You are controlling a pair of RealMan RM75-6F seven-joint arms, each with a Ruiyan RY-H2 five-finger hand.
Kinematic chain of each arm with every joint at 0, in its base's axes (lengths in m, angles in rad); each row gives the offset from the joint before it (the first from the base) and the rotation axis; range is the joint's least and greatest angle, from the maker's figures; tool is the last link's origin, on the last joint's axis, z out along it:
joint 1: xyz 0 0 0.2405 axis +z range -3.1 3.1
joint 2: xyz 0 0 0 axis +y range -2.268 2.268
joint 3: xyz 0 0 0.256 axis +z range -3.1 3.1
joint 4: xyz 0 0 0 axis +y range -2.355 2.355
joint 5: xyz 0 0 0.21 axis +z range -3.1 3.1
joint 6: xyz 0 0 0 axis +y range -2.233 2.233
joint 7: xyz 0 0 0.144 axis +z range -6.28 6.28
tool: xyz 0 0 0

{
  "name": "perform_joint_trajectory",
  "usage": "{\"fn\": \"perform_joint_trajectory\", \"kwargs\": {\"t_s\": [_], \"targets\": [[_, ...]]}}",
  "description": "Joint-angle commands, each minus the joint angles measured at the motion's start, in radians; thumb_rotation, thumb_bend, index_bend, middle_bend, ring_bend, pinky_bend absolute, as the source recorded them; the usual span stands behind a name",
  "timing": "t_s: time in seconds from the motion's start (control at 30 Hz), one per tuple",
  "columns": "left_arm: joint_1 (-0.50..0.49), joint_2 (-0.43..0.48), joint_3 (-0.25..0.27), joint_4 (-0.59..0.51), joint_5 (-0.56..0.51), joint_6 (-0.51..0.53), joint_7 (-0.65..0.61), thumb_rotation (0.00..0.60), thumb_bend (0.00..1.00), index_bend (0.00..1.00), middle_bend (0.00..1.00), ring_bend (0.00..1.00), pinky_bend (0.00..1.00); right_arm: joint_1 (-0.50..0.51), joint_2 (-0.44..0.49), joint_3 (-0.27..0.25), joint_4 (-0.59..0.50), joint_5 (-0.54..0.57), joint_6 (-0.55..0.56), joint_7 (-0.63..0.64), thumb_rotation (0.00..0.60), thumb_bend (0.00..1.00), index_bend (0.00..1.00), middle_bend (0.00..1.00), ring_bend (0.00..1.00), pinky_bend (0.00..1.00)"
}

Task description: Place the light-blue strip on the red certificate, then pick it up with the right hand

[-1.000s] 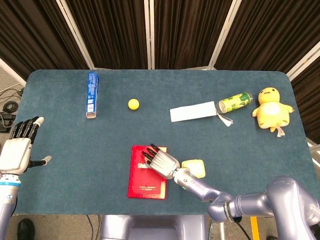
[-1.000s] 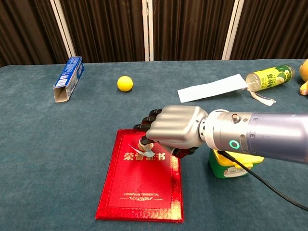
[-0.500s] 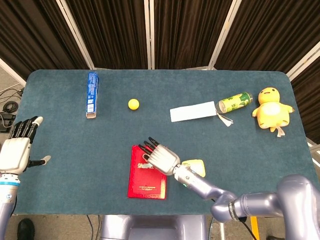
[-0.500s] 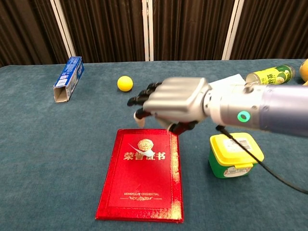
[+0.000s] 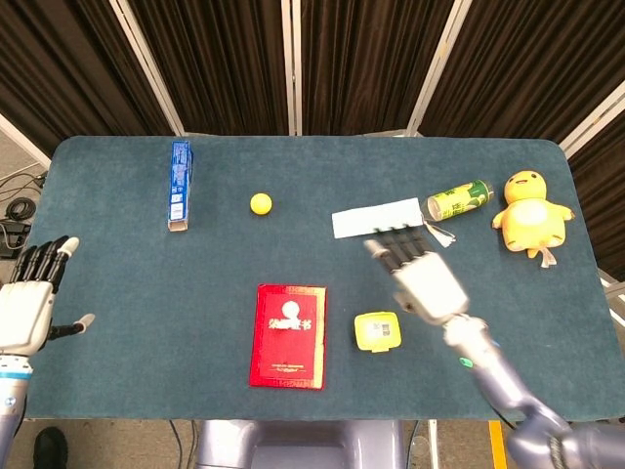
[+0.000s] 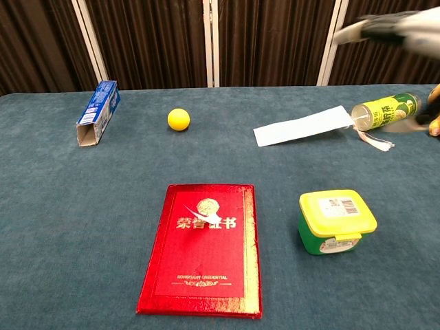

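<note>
The light-blue strip (image 5: 376, 218) (image 6: 302, 126) lies flat at the back right of the table, touching the green can. The red certificate (image 5: 289, 335) (image 6: 203, 247) lies near the front edge with nothing on it. My right hand (image 5: 420, 276) hovers raised between the two, fingers stretched out towards the strip's near edge and holding nothing. In the chest view it is only a blur at the top right (image 6: 392, 24). My left hand (image 5: 27, 305) is at the far left edge, fingers apart and empty.
A yellow-lidded tub (image 5: 377, 330) (image 6: 337, 221) stands right of the certificate. A green can (image 5: 459, 200) (image 6: 385, 110) and a yellow plush chick (image 5: 530, 213) lie at the back right. A yellow ball (image 5: 261, 203) and a blue carton (image 5: 181, 184) lie at the back left.
My right hand has lifted off the top of the certificate and swung right and back, up towards the strip. The left hand has barely moved.
</note>
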Motion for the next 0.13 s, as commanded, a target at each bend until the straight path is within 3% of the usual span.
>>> {"fn": "perform_joint_trajectory", "kwargs": {"t_s": [0.03, 0.13], "targets": [[0.022, -0.002, 0.018, 0.011, 0.03, 0.025, -0.016, 0.6, 0.0, 0.0, 0.0, 0.0, 0.0, -0.15, 0.058, -0.054, 0.02, -0.084, 0.15, 0.132, 0.6, 0.0, 0.02, 0.0, 0.0, 0.0], [0.04, -0.003, 0.028, 0.026, 0.048, 0.044, -0.027, 0.6, 0.0, 0.0, 0.0, 0.0, 0.0, -0.219, 0.058, -0.073, 0.069, -0.115, 0.212, 0.141, 0.6, 0.0, 0.02, 0.0, 0.0, 0.0]]}}
